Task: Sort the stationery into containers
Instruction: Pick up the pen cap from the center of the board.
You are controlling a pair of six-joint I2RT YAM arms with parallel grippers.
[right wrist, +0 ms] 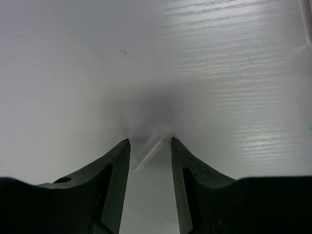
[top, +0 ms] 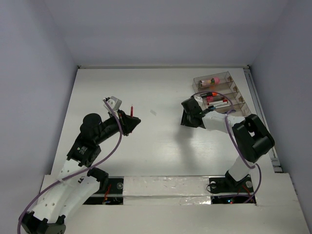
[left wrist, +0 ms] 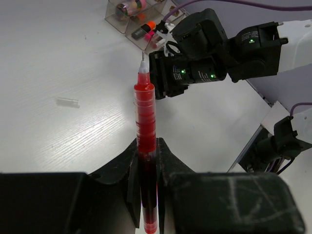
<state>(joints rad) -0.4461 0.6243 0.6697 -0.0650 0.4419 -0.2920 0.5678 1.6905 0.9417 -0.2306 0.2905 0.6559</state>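
Observation:
My left gripper [top: 130, 120] is shut on a thin red pen [top: 131, 108]. In the left wrist view the pen [left wrist: 145, 112] stands up between the fingers with its tip pointing away, and the gripper [left wrist: 146, 142] is above the table. The clear organiser [top: 236, 95] stands at the far right and holds a stubby pink cylinder [top: 210, 80], an orange-capped highlighter [top: 208, 93] and a pink highlighter [top: 213, 100]. My right gripper [top: 185, 118] is open just left of it. In the right wrist view a small clear tube [right wrist: 148, 152] lies on the table between its open fingertips [right wrist: 150, 141], not gripped.
A small clear cap [top: 153, 113] lies on the white table between the two grippers; it also shows in the left wrist view [left wrist: 67, 102]. The organiser [left wrist: 127, 20] and the right arm [left wrist: 204, 58] lie ahead of the left gripper. Walls enclose the table on three sides.

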